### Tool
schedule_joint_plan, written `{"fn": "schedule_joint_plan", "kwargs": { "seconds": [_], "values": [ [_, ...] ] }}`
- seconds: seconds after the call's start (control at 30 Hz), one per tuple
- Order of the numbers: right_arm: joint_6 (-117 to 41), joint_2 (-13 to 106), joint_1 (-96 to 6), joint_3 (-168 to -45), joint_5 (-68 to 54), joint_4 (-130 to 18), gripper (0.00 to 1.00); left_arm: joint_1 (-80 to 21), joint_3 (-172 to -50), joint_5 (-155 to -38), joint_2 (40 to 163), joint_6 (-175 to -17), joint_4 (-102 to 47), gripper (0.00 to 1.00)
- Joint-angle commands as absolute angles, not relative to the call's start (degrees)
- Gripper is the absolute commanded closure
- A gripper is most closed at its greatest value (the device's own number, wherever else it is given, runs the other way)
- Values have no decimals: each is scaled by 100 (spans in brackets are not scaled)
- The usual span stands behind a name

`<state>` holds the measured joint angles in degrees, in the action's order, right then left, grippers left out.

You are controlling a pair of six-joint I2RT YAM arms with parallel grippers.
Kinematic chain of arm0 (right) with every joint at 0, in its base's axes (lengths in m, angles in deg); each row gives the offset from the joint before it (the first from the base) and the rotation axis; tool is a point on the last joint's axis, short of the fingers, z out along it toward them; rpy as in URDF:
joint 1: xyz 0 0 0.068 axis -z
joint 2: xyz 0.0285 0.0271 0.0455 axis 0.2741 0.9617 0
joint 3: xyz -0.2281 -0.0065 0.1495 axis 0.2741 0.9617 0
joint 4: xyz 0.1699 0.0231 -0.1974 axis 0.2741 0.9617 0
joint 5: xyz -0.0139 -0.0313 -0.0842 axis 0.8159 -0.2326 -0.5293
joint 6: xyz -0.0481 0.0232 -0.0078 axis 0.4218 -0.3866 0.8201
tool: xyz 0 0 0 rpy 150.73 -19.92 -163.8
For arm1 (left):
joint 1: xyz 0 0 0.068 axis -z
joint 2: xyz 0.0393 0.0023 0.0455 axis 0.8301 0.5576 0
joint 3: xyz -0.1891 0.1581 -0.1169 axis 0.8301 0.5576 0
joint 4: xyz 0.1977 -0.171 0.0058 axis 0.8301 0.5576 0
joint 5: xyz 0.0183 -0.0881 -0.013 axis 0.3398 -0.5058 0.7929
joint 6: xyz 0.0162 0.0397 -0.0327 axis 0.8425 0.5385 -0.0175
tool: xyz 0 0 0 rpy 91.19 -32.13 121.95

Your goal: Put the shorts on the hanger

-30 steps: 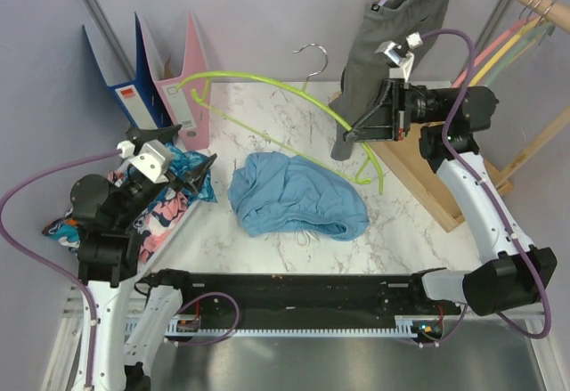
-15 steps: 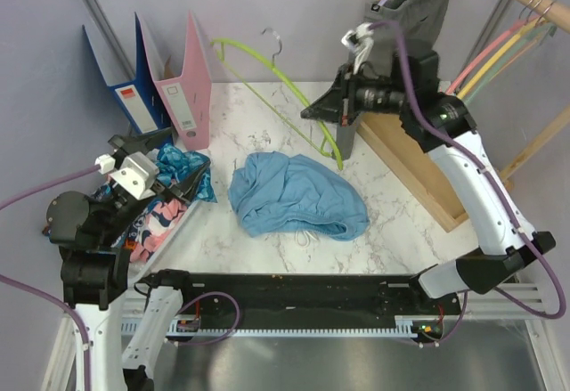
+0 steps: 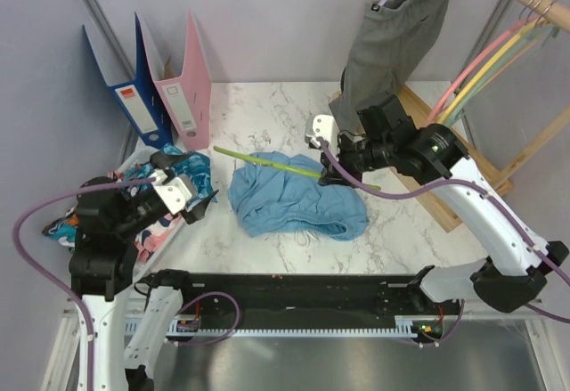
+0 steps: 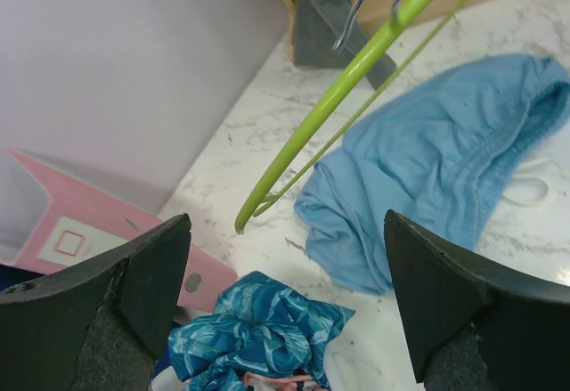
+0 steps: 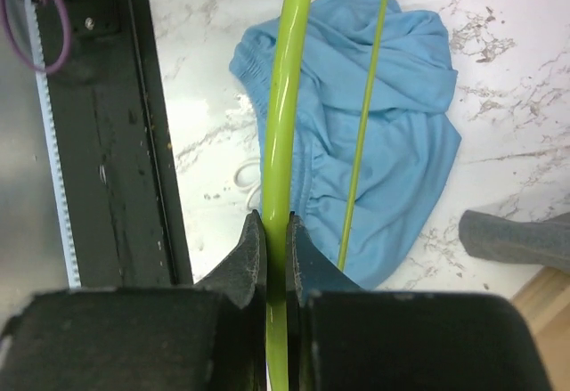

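Heads up: your right gripper (image 5: 276, 231) has swung the hanger (image 3: 267, 161) down from up by the grey garment (image 3: 392, 44). It now sits nearly flat, still high over the shorts (image 3: 298, 197). It's not actually touching them. The jaws are pinched tight on the thick lime bar, so that grip looks solid.

The shorts haven't budged. They're the same crumpled heap in the middle of the marble surface (image 3: 267, 106), drawstring poking out on the near side.

Your left gripper (image 3: 198, 202) has its jaws spread wide with nothing in them. It hangs over the patterned clothes (image 3: 178, 164) at the left edge, pointing at the heap.

So I'd say the hanger fetch is done and the real work hasn't started. The left probably needs to lift a leg or the waistband so the bar can slide through.
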<state>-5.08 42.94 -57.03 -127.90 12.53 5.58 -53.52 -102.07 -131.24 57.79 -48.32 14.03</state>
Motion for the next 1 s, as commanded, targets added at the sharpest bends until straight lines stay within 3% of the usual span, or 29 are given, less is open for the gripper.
{"fn": "schedule_joint_plan", "kwargs": {
  "seconds": [0.0,0.13,0.33,0.37,0.4,0.47,0.6,0.67,0.8,0.9,0.93,0.97],
  "values": [
    [639,3838,-5853,-12693,1750,1043,100,-5382,-9927,-13677,6099,-3382,1884,5],
    [684,3750,-6020,-12640,1865,1177,100,-5382,-9770,-14564,6441,-2145,2218,5],
    [526,3741,-6372,-12693,1821,1124,100,-5347,-9743,-14802,7040,-1686,2340,11],
    [517,3750,-6416,-12684,1777,1098,100,-5295,-9708,-14812,7084,-1537,2385,16],
    [526,3741,-6416,-12675,1777,1098,100,-5207,-9586,-14655,7093,-1405,2403,34],
    [535,3706,-6425,-12631,1785,1063,100,-4847,-9462,-14391,7163,-1377,2412,45],
    [508,3592,-6442,-12334,1882,940,100,-4284,-9304,-14065,7233,-1796,2368,86],
    [500,3496,-6443,-12210,1926,843,100,-4056,-9303,-13995,7277,-2000,2298,98],
    [534,3346,-6443,-11903,1821,580,95,-3932,-9408,-13915,7391,-2710,2227,98],
    [640,2951,-6443,-11325,1566,-52,57,-3923,-9487,-13907,7541,-3307,2192,98],
    [240,2793,-6451,-11130,1183,-332,31,-3923,-9505,-13872,7628,-3432,2201,98],
    [18,2531,-6443,-10980,927,-918,23,-3923,-9523,-13836,7646,-3547,2183,98]
  ]
}}
